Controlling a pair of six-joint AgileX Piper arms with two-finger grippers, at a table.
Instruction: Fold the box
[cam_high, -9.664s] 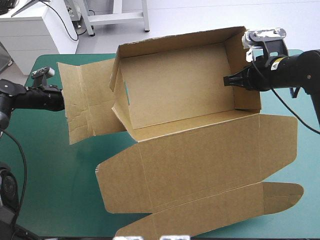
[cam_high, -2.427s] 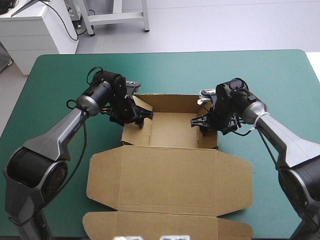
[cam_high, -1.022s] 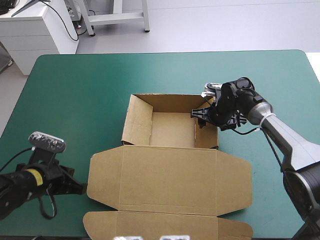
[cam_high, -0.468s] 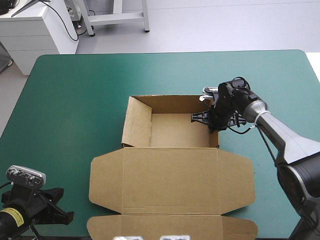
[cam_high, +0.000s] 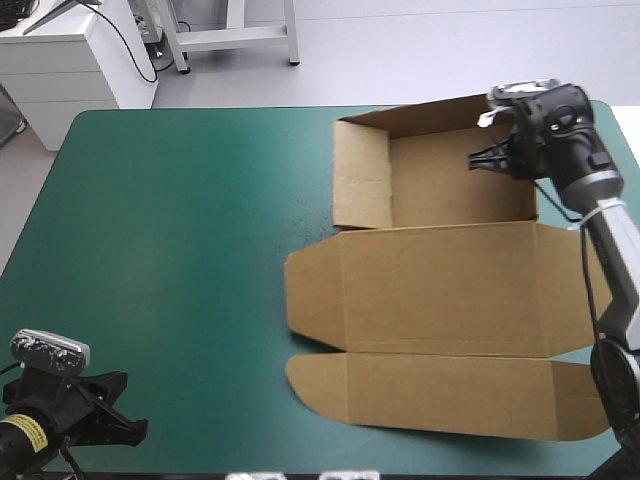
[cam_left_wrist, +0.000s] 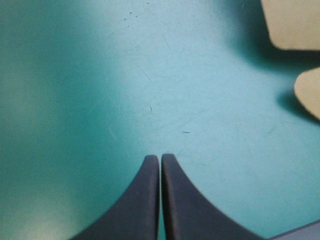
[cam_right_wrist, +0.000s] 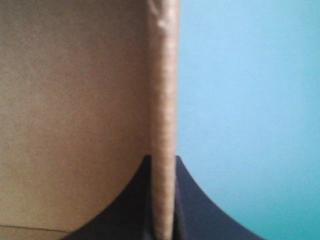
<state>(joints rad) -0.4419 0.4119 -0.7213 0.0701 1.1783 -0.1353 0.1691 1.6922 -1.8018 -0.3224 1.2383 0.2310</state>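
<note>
Box (cam_high: 440, 290) of brown board lies on the right half of the teal-green cover (cam_high: 170, 230). It forms an open tray near the far right corner, with its lid spread flat toward the near edge. Right gripper (cam_high: 488, 158) pinches the tray's right wall, the board's edge standing between its black fingers, which are all but closed. Left gripper (cam_high: 135, 430) is at the near left corner, well apart from the box. Its fingers are pressed together into one point and hold nothing.
</note>
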